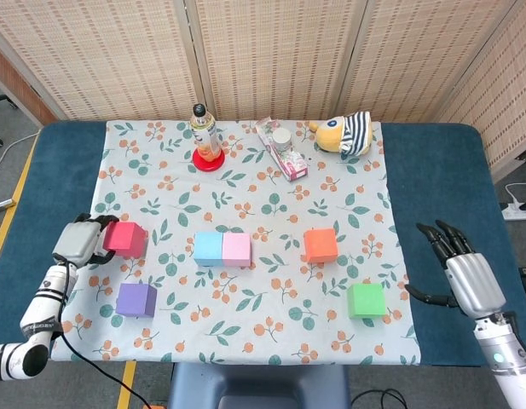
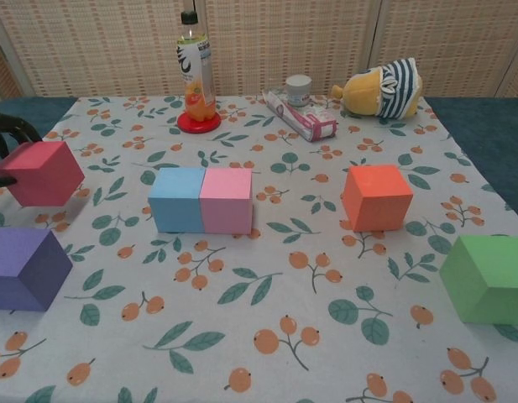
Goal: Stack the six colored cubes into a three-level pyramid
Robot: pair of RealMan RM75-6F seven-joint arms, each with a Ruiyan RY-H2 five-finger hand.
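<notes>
While the left hand [image 1: 82, 241] grips the red cube [image 1: 125, 239], its fingers clamped on the cube's left side, the cube appears tilted and raised off the floral cloth [image 1: 245, 196] in the chest view. Blue cube [image 1: 208, 249] and pink cube [image 1: 237, 250] sit touching, side by side, at the cloth's centre. Purple cube [image 1: 136, 300] lies near the front left, orange cube [image 1: 320, 245] right of centre, green cube [image 1: 366, 300] front right. Right hand [image 1: 467, 274] hovers over the blue surface [image 1: 433, 187], holding nothing, fingers spread apart. Bottle [image 1: 204, 135], plush toy [image 1: 343, 135] and packet [image 1: 281, 153] line the far edge.
</notes>
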